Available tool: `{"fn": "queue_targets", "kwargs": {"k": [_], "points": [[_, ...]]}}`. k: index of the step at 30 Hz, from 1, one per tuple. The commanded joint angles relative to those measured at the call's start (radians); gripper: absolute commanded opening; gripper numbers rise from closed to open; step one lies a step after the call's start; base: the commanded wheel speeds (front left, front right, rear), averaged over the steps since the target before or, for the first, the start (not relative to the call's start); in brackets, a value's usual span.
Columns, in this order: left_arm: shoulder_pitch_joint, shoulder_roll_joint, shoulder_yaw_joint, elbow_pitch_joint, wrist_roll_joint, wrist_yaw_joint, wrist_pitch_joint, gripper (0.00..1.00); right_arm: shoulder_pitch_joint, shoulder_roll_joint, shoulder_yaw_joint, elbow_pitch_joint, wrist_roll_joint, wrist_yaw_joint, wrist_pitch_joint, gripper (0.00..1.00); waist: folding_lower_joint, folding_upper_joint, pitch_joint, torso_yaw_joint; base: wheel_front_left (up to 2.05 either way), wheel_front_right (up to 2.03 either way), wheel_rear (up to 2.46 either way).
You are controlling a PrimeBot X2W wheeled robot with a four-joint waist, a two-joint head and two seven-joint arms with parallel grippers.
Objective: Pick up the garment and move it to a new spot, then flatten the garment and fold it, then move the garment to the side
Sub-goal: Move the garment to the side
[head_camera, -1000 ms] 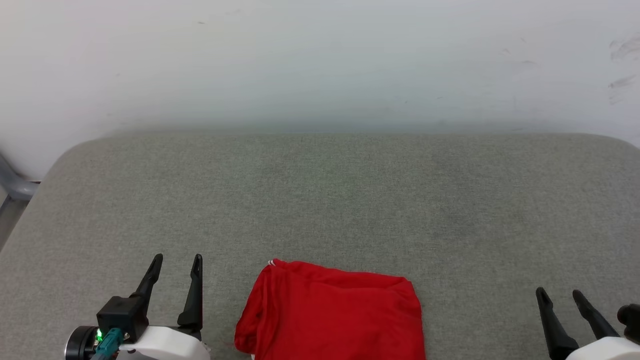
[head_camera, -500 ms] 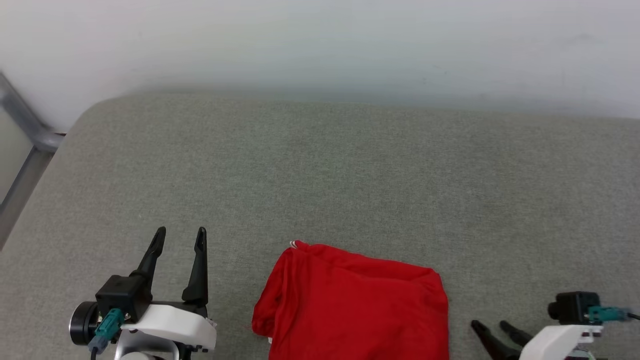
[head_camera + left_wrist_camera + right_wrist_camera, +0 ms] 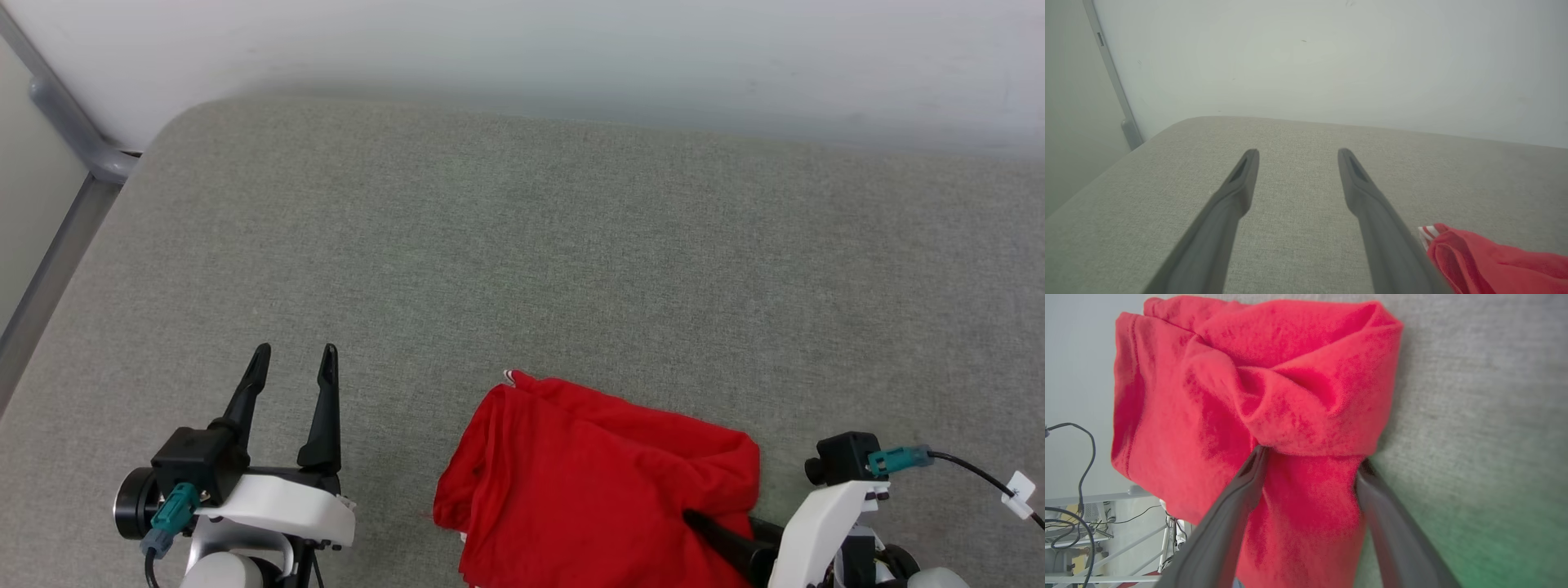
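The garment (image 3: 596, 474) is a folded red bundle lying at the near middle of the grey padded surface (image 3: 571, 245), with a bit of red-and-white striped trim at its far left corner. My right gripper (image 3: 718, 520) points left into the garment's right edge. In the right wrist view the garment (image 3: 1249, 375) bunches up, and my right gripper (image 3: 1312, 457) stands open with a raised fold between its fingers. My left gripper (image 3: 295, 351) is open over bare surface, left of the garment. The left wrist view shows my left gripper (image 3: 1298, 153) holding nothing, with the garment (image 3: 1494, 261) at lower right.
A pale wall (image 3: 522, 49) runs along the far edge of the padded surface. A grey metal frame (image 3: 73, 139) stands off its far left corner. A black cable (image 3: 971, 478) trails from my right wrist. Bare surface lies beyond and on both sides of the garment.
The head camera has tilted down and turned. My right gripper swung from pointing up to pointing left and moved in onto the garment's right edge, raising a fold. The left gripper has barely moved.
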Motion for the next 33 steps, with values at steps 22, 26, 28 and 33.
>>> {"fn": "queue_targets", "kwargs": {"k": [22, 26, 28, 33], "points": [[0.062, -0.017, 0.019, -0.029, 0.077, -0.033, -0.004, 1.00, -0.006, -0.120, -0.069, -0.094, -0.140, -0.002, 0.068, 0.00, -0.0001, 0.0000, -0.083, -0.175, 0.00, 0.00, 0.00], [0.078, -0.016, 0.020, -0.047, 0.080, -0.032, -0.004, 1.00, -0.005, -0.148, -0.112, -0.133, -0.166, -0.002, 0.114, 0.00, -0.0001, 0.0000, -0.074, -0.275, 0.00, 0.00, 0.00], [0.082, -0.020, 0.021, -0.057, 0.079, -0.031, -0.004, 1.00, -0.014, -0.159, -0.133, -0.149, -0.179, -0.002, 0.130, 0.00, -0.0001, 0.0000, -0.064, -0.326, 0.00, 0.00, 0.00], [0.078, -0.021, 0.024, -0.086, 0.082, -0.034, -0.004, 1.00, -0.060, -0.156, -0.148, -0.173, -0.199, -0.002, 0.157, 0.00, -0.0001, 0.0000, -0.018, -0.450, 0.00, 0.00, 0.00]]}}
